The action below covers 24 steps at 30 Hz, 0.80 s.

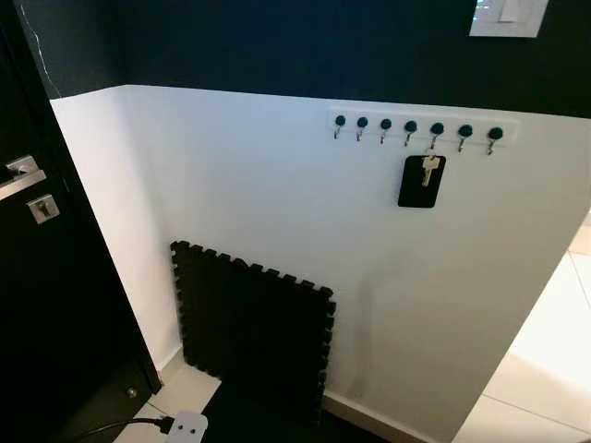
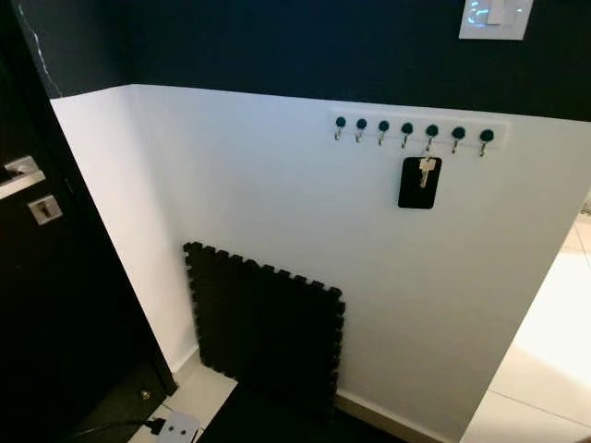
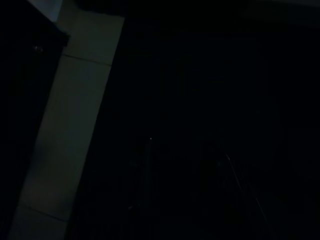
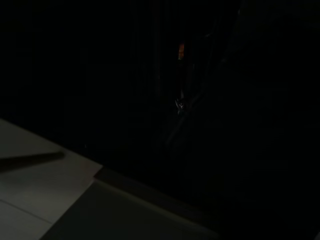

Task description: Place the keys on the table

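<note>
A silver key on a black rectangular fob [image 1: 422,180] hangs from a white rack of dark-knobbed hooks [image 1: 420,127]. I cannot tell how either gripper's jaws stand, so its place relative to them is unknown. A careless reach might knock the fob off its hook.

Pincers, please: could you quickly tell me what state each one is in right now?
Left pincer: cannot be told, its wrist view is too dark.
Right pincer: cannot be told, its wrist view is too dark.

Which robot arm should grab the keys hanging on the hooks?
Probably the right. The keys hang from the hook rack, well toward the robot's right side of the wall, so the right arm has the shorter reach. Both wrist views are dark, as with arms hanging idle, so neither has a head start.
</note>
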Motion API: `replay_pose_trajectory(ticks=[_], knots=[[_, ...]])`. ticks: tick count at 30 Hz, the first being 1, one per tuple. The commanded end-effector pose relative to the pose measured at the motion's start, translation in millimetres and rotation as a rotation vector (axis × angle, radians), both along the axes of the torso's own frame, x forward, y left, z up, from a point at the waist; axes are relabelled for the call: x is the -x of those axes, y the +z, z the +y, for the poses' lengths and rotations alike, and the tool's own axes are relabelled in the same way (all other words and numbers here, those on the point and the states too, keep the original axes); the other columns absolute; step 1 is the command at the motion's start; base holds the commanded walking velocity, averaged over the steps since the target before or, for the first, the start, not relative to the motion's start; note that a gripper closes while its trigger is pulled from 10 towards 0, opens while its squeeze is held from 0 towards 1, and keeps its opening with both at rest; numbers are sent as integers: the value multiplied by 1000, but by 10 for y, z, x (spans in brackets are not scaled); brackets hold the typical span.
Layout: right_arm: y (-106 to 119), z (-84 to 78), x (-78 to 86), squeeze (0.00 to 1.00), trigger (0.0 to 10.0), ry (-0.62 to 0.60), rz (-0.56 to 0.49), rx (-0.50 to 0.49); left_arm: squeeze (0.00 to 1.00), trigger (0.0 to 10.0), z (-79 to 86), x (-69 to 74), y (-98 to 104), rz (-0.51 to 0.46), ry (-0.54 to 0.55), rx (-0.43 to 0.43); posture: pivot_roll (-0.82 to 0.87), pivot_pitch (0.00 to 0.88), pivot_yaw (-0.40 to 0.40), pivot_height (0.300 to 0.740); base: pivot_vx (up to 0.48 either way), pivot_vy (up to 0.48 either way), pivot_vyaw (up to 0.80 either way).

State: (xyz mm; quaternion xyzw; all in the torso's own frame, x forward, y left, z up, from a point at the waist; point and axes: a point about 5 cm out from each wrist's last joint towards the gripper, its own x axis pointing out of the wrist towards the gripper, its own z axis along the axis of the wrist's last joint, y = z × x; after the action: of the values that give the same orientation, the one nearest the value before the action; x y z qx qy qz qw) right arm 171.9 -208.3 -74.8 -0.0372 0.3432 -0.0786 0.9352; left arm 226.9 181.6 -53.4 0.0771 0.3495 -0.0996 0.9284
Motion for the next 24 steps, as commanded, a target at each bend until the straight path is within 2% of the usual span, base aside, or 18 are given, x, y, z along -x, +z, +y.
replay_pose_trajectory(ticks=[1,13,24], knots=[[-9,-40,28,0,10000,-4,14,14,0,10000,20,31,-21,14,-1,-19,11,27,52,740,0,0,0],[9,-68,20,0,10000,-7,-4,20,0,10000,23,-8,37,-68,43,24,5,29,52,740,0,0,0],[13,-53,9,0,10000,3,-8,21,0,10000,19,-11,39,-73,55,32,13,33,46,740,0,0,-788]])
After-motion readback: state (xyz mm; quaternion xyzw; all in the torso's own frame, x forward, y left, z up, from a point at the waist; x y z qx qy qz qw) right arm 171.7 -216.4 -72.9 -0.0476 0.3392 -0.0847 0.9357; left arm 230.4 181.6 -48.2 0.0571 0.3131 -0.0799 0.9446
